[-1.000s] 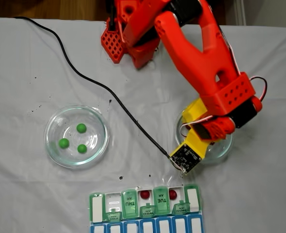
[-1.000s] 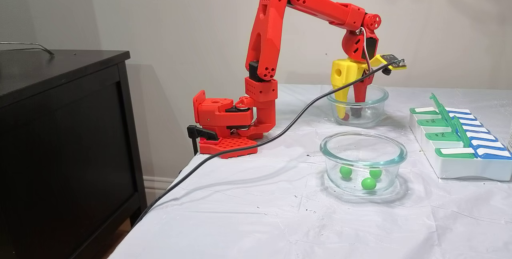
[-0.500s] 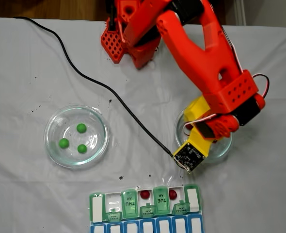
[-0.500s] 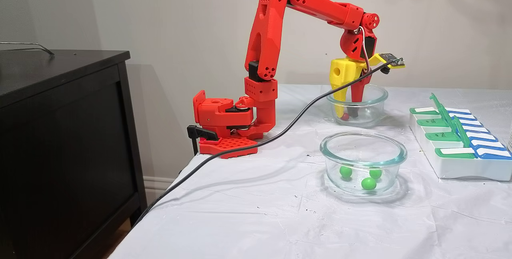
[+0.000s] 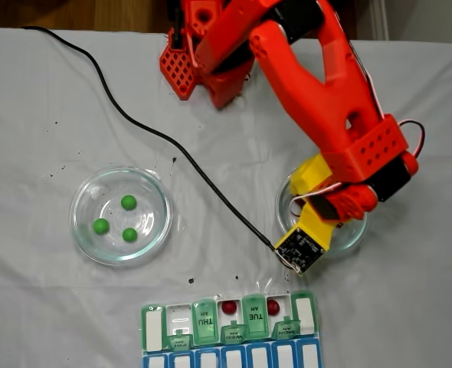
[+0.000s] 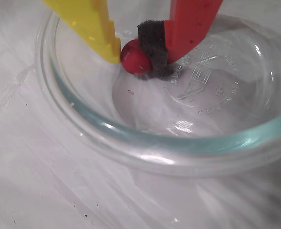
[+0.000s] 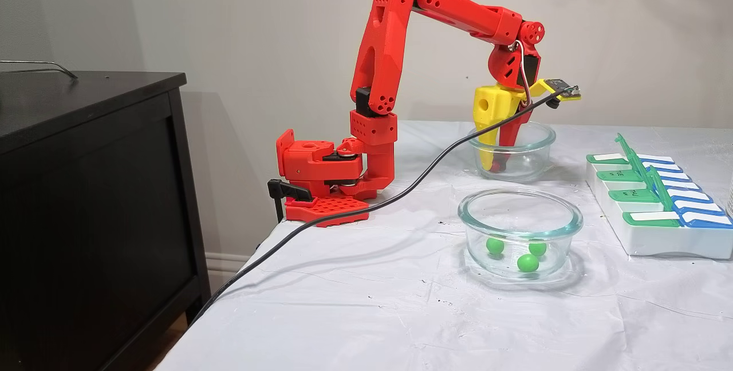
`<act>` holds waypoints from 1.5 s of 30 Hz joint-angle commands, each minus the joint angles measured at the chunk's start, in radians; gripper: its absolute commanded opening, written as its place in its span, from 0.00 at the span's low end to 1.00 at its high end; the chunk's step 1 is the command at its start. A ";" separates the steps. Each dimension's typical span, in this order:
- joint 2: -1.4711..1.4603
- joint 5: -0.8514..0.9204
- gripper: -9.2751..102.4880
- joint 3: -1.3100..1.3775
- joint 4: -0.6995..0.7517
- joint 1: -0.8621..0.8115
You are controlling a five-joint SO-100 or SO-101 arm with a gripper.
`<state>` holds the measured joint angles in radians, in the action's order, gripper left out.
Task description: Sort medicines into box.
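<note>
Your jaws (image 6: pixel 140 56) are clenched on a dark red ball (image 6: pixel 135 57), smooth and pea-round, pinched between the yellow fingertip and the red finger's grey felt pad (image 6: pixel 152 45) inside a clear glass dish (image 6: pixel 178 143). Two more red balls (image 5: pixel 228 307) sit in open compartments of the pill box (image 5: pixel 153 328), whose lower edge is cut off. Three green balls (image 5: pixel 128 202) lie in the other dish (image 5: pixel 84 238) on the white-clothed worktop (image 5: pixel 42 123).

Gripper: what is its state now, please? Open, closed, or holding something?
Gripper: closed on a red ball, pinched between the yellow and red fingers, inside the glass dish.
</note>
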<state>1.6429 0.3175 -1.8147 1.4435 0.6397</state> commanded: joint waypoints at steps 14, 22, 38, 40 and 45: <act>0.281 -0.101 0.08 0.028 -0.164 -0.049; 0.407 -0.137 0.08 0.011 -0.249 -0.063; 0.581 0.115 0.08 0.124 -0.341 -0.476; 0.601 0.143 0.08 0.055 -0.416 -0.528; 0.517 0.212 0.08 0.031 -0.485 -0.653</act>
<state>2.1445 0.4817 -1.8178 1.0109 0.0583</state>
